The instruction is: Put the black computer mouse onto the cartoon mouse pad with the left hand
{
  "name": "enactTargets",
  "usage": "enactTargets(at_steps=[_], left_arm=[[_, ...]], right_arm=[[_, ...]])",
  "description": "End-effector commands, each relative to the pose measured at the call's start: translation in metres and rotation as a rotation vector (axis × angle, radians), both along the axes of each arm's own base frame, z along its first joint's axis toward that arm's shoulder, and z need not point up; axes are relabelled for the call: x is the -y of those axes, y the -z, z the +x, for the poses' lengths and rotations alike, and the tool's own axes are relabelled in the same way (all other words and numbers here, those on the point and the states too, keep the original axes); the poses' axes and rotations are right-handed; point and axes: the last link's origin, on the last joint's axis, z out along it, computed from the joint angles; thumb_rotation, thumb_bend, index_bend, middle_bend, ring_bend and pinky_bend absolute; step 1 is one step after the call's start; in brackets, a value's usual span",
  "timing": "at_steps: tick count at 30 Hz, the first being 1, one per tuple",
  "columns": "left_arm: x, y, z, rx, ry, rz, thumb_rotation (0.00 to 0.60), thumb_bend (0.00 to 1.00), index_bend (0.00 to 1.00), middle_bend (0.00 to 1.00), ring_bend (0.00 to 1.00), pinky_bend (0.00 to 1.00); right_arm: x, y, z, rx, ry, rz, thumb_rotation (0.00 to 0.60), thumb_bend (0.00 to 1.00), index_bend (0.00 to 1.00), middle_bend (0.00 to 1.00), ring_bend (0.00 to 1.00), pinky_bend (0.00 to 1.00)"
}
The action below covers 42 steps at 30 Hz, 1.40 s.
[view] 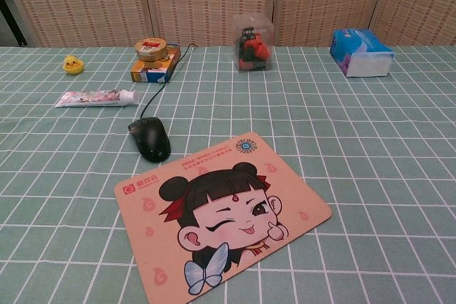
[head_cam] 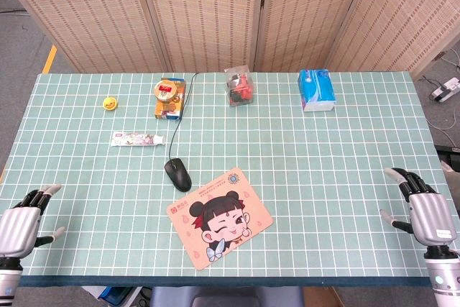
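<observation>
The black computer mouse (head_cam: 177,174) (view: 149,138) lies on the green grid cloth just beyond the far left corner of the cartoon mouse pad (head_cam: 219,216) (view: 221,216), not on it. Its black cable runs away toward the back of the table. The pad is peach-coloured with a winking girl printed on it. My left hand (head_cam: 23,224) hovers over the table's near left corner, fingers apart and holding nothing, well to the left of the mouse. My right hand (head_cam: 424,210) hovers over the near right edge, also open and empty. Neither hand shows in the chest view.
Behind the mouse lie a toothpaste tube (head_cam: 136,139) (view: 96,97), a small yellow duck (head_cam: 109,103) (view: 73,65) and an orange-blue box with a round tin on top (head_cam: 169,98) (view: 154,62). A clear box of red and black items (head_cam: 239,86) (view: 254,42) and a blue tissue pack (head_cam: 316,90) (view: 360,52) stand at the back.
</observation>
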Motion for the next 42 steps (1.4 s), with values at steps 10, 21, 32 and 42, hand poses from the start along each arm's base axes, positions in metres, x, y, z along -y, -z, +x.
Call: enactTargets(at_steps=[10, 21, 32, 42], left_arm=[[-0.002, 0.001, 0.020, 0.021, 0.108, 0.000, 0.600, 0.14, 0.22, 0.25, 0.30, 0.53], [-0.039, 0.001, 0.075, 0.041, 0.390, -0.153, 0.600, 0.14, 0.23, 0.67, 0.93, 1.00], [-0.072, 0.027, 0.138, -0.181, 0.670, -0.314, 0.600, 0.14, 0.17, 0.89, 1.00, 1.00], [-0.092, 0.070, 0.174, -0.314, 0.807, -0.424, 0.600, 0.14, 0.17, 0.93, 1.00, 1.00]], right_arm=[[-0.005, -0.009, 0.003, 0.034, -0.001, -0.016, 0.600, 0.00, 0.25, 0.27, 0.18, 0.41], [-0.011, -0.023, 0.003, 0.068, -0.006, -0.055, 0.600, 0.00, 0.27, 0.32, 0.24, 0.41], [-0.015, -0.036, 0.000, 0.099, -0.002, -0.089, 0.600, 0.01, 0.27, 0.34, 0.26, 0.41], [-0.016, -0.043, -0.003, 0.121, -0.002, -0.093, 0.600, 0.01, 0.28, 0.35, 0.26, 0.41]])
